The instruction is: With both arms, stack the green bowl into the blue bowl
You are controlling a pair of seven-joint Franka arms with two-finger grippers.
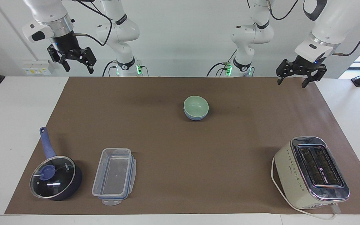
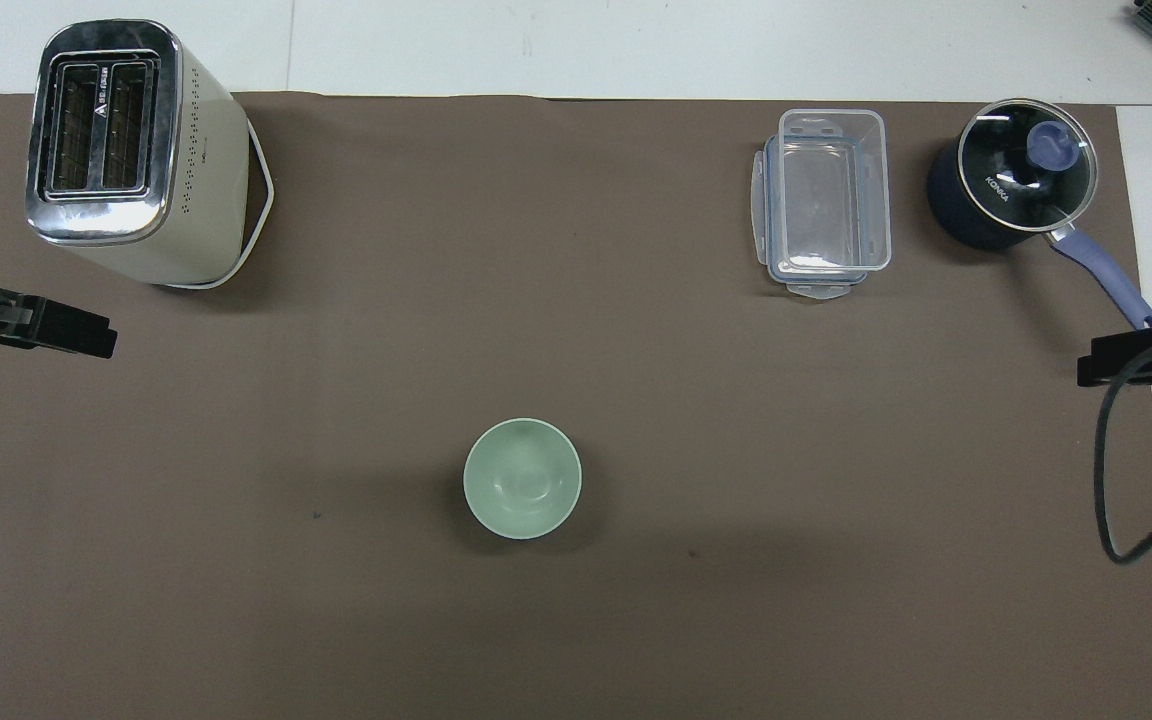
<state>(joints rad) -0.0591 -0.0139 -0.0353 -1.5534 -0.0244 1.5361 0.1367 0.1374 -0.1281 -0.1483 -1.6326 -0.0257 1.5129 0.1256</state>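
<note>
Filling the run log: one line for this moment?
green bowl nested in blue bowl | left tool open, raised | right tool open, raised

White wall (image 1: 180,37), white table (image 1: 11,109)

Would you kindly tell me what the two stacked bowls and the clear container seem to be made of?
Green bowl: matte with no sharp glare, so likely ceramic or melamine; I cannot tell which.
Blue bowl: only its lower wall shows beneath the green one, with the same matte look.
Clear container: see-through walls and a blue-edged lid beneath, apparently plastic.
</note>
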